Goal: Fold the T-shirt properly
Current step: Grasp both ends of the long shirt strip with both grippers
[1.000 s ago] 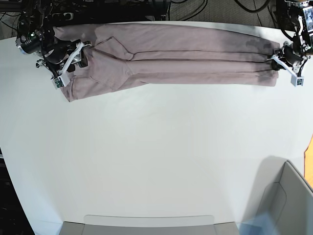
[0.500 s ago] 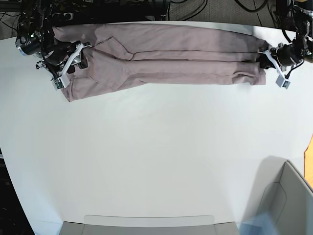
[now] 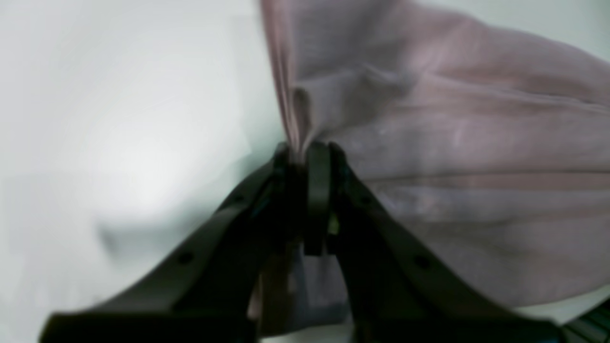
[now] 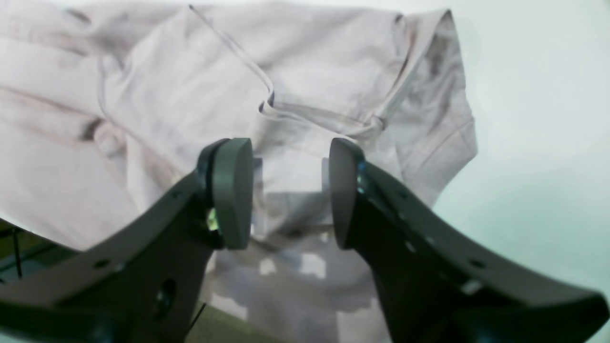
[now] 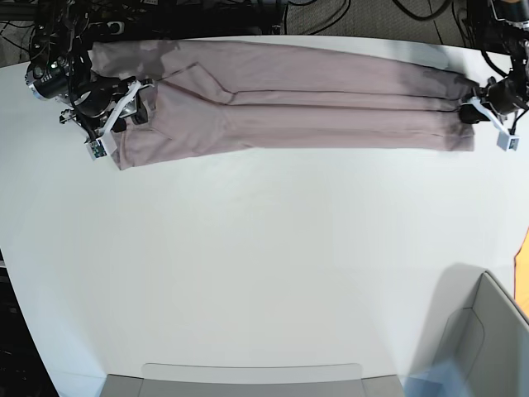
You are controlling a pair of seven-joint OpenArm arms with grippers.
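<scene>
Gripping: your left pincer (image 3: 305, 157) pinches the T-shirt (image 5: 289, 107) hem.
Risk: right pincer (image 4: 290, 190) gapes; cloth drags on the bench (image 5: 264, 265).

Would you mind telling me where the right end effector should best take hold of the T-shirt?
At the collar end of the T-shirt, on the layered edge by the ribbed neckline, coming in low from the shirt's end. The right end effector already straddles that edge with its jaws open, and the cloth is rumpled there.
</scene>
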